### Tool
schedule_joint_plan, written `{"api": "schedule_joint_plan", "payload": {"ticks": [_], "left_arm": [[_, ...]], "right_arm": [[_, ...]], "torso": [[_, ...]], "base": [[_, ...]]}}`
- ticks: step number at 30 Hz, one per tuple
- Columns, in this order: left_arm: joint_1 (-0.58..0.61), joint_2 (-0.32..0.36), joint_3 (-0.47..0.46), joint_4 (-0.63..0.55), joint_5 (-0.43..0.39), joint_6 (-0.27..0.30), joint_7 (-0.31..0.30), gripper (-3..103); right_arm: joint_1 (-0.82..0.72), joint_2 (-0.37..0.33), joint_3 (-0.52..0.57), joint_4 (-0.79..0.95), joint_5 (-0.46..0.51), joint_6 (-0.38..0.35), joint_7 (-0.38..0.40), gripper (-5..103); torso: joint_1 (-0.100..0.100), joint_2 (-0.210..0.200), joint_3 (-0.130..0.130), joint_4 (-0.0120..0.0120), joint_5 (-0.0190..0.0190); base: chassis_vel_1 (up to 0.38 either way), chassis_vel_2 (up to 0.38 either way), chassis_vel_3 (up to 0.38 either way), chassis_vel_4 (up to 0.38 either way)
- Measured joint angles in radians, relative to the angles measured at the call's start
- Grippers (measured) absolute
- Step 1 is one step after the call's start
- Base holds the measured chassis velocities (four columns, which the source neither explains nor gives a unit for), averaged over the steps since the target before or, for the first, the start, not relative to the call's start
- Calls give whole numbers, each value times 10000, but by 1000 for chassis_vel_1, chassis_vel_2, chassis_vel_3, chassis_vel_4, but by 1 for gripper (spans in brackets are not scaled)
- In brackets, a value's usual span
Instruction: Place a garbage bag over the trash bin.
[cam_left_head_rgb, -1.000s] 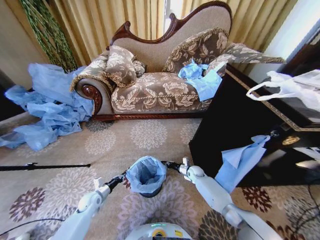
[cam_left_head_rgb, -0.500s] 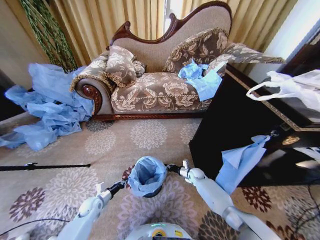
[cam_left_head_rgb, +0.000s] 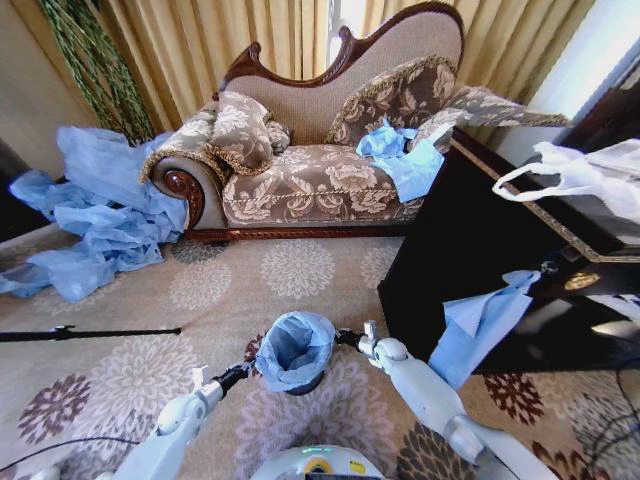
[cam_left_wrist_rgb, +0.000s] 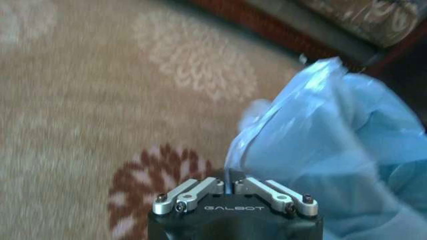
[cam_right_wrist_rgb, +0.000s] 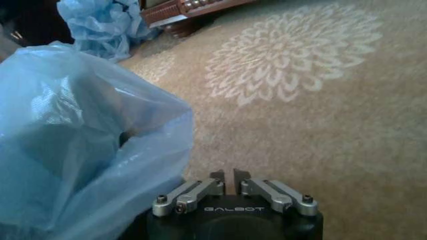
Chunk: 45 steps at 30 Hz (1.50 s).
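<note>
While both my left hand (cam_left_head_rgb: 247, 371) and right hand (cam_left_head_rgb: 343, 337) let go of the garbage bag (cam_left_head_rgb: 293, 348) at the trash bin (cam_left_head_rgb: 300, 386), I judge it is in place over the rim.

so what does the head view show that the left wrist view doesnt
The head view alone takes in the sofa's back, the heap of blue sheeting, the white bag on the dark cabinet, the trash bin and the right end effector at the bag's edge. The left wrist view alone gives a close look at the left end effector, opening around a fold of plastic. Both show the garbage bag and the patterned carpet.
</note>
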Motion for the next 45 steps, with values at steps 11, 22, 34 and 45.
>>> {"api": "schedule_joint_plan", "payload": {"ticks": [11, 22, 34, 45], "left_arm": [[184, 268, -119, -242, 72, -139, 86, 43], [193, 385, -92, -221, 135, -163, 90, 81], [139, 506, -100, -337, 133, -143, 55, 100], [314, 941, -493, -1103, -45, -312, 377, 100]], "right_arm": [[-273, -556, 1124, 291, -479, 423, 55, 47], [-152, -561, 1207, 1569, 4482, -1841, 1746, 90], [1123, -478, -330, 234, 4644, -2900, -291, 100], [-46, -442, 612, 2341, 2824, -901, 1409, 100]], "torso": [[0, 0, 0, -2, -2], [0, 0, 0, 1, -4], [1, 0, 1, 2, -3], [0, 0, 0, 0, 2]], "base": [[0, 0, 0, 0], [0, 0, 0, 0], [0, 0, 0, 0], [0, 0, 0, 0]]}}
